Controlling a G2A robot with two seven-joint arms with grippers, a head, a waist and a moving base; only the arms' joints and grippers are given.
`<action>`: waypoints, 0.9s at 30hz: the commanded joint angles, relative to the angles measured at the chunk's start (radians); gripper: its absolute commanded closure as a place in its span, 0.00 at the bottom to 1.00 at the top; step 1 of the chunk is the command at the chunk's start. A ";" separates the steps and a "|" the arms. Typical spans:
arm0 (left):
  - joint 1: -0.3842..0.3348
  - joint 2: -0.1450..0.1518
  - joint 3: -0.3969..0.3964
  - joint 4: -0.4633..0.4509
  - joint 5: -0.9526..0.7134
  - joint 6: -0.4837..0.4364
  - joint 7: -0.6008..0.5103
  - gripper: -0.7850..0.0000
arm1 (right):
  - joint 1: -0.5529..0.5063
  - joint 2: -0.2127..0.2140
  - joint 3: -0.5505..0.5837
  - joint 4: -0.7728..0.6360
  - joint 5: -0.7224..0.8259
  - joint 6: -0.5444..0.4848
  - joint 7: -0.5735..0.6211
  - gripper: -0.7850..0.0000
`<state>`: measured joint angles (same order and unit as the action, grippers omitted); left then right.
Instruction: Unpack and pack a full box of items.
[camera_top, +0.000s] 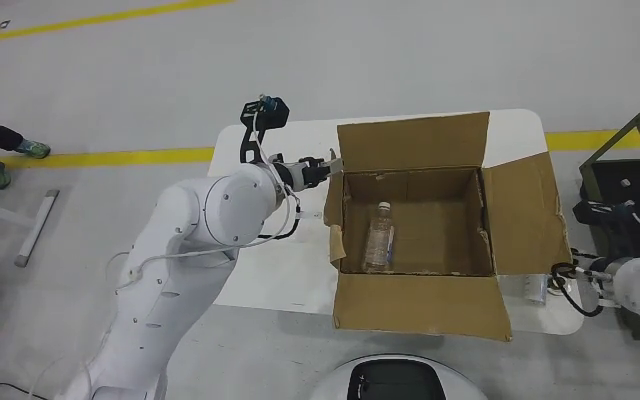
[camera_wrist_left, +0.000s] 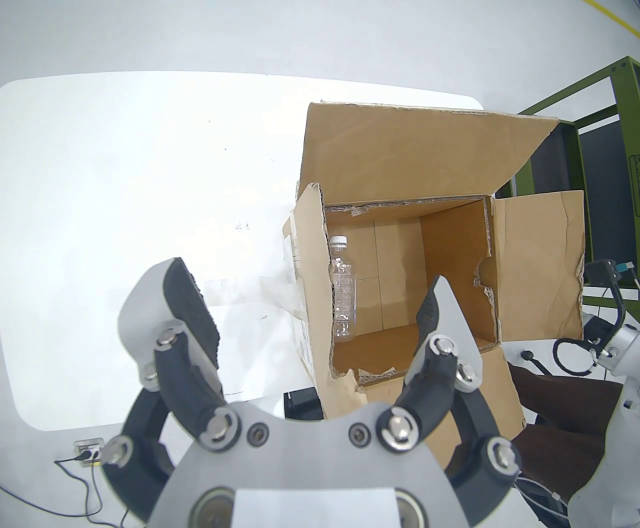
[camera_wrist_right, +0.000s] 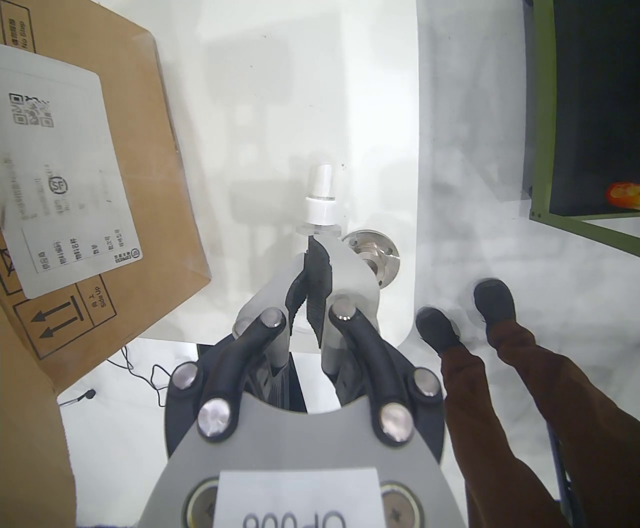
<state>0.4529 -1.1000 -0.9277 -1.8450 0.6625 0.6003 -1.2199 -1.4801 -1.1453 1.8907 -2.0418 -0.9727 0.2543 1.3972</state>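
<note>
An open cardboard box (camera_top: 415, 215) stands on the white table (camera_top: 262, 150) with its flaps spread. A clear plastic bottle (camera_top: 379, 236) (camera_wrist_left: 344, 292) with a white cap lies inside, against the wall nearest my left arm. My left gripper (camera_top: 335, 165) (camera_wrist_left: 315, 305) is open and empty, hovering at that wall's torn top edge. My right gripper (camera_wrist_right: 316, 250) is shut, low over the table beside the box's labelled outer side (camera_wrist_right: 75, 165). A small spray bottle (camera_wrist_right: 320, 200) (camera_top: 537, 288) with a white nozzle lies just past its fingertips, its body hidden behind them.
A green metal rack (camera_top: 612, 180) (camera_wrist_right: 542, 125) stands off the table's right end, close to my right arm. Bare table (camera_wrist_left: 125, 200) stretches on the left side of the box. Cables (camera_wrist_left: 80, 465) trail on the floor under the table's edge.
</note>
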 joint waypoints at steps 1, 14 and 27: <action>0.000 0.000 0.000 0.000 0.000 0.000 0.000 0.00 | 0.011 0.003 -0.001 0.019 -0.006 -0.005 0.014 0.59; 0.000 0.000 0.000 0.000 0.000 0.000 0.000 0.00 | 0.060 0.013 -0.073 0.114 -0.015 -0.023 0.016 0.59; 0.000 0.000 0.000 0.000 0.000 0.000 0.000 0.00 | 0.022 0.017 -0.119 0.123 -0.016 -0.024 -0.001 0.59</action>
<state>0.4529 -1.1000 -0.9277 -1.8450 0.6625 0.6003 -1.2199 -1.4574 -1.1285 1.7747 -1.9176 -0.9891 0.2305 1.3970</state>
